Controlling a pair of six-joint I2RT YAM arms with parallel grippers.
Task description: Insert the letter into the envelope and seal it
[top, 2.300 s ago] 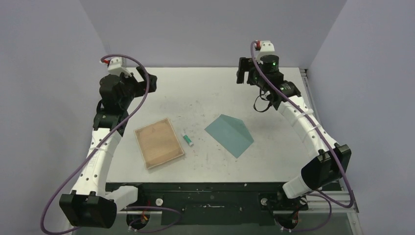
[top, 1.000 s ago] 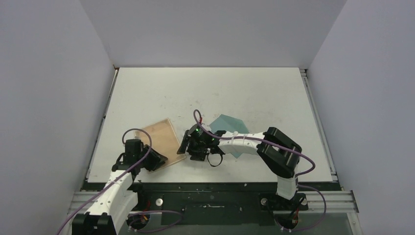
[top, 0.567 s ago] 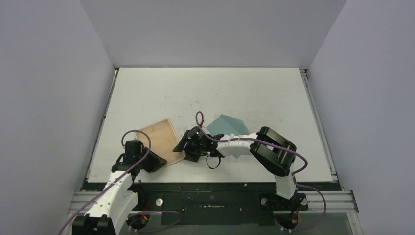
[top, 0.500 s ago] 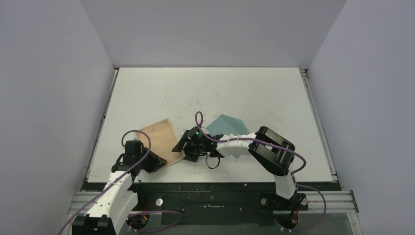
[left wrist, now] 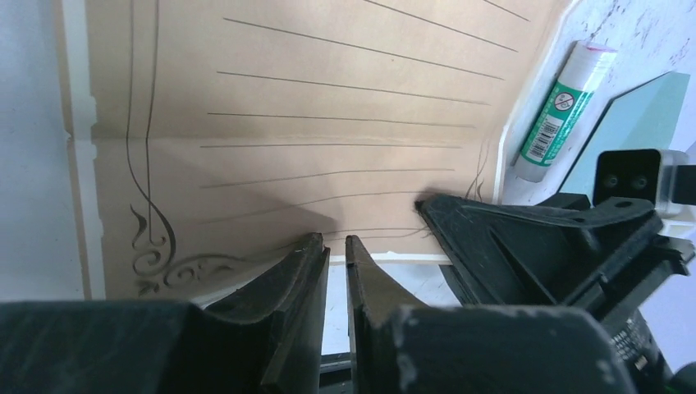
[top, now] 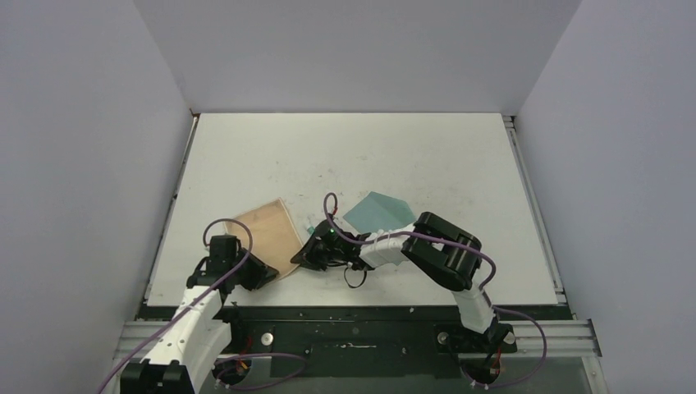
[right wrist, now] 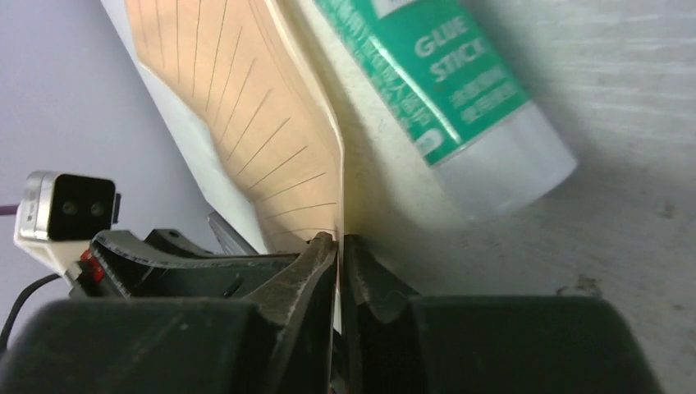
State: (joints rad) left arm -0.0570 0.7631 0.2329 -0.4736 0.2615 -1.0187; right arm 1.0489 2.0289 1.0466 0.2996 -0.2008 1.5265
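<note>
Gripping: left gripper [left wrist: 335, 240] slightly open at letter's near edge | right gripper [right wrist: 338, 238] pinches its side edge | glue tube [right wrist: 435, 90] just beside

— What sort of place is this?
— A robotics lab, and by the look of it a closed test cell. Two white-and-black robot arms, the left arm [top: 193, 316] and the right arm [top: 447, 258], stand side by side on a metal rail frame [top: 566, 332] at the near edge of a white table [top: 345, 148].
— Not an office, then?
— Hardly. Plain pale lilac-grey walls [top: 353, 49] box the table in on three sides. Purple cables [top: 226, 219] loop off the arms, and a small camera module [left wrist: 636, 174] sits on one wrist. The tabletop is scuffed and speckled with marks.
</note>
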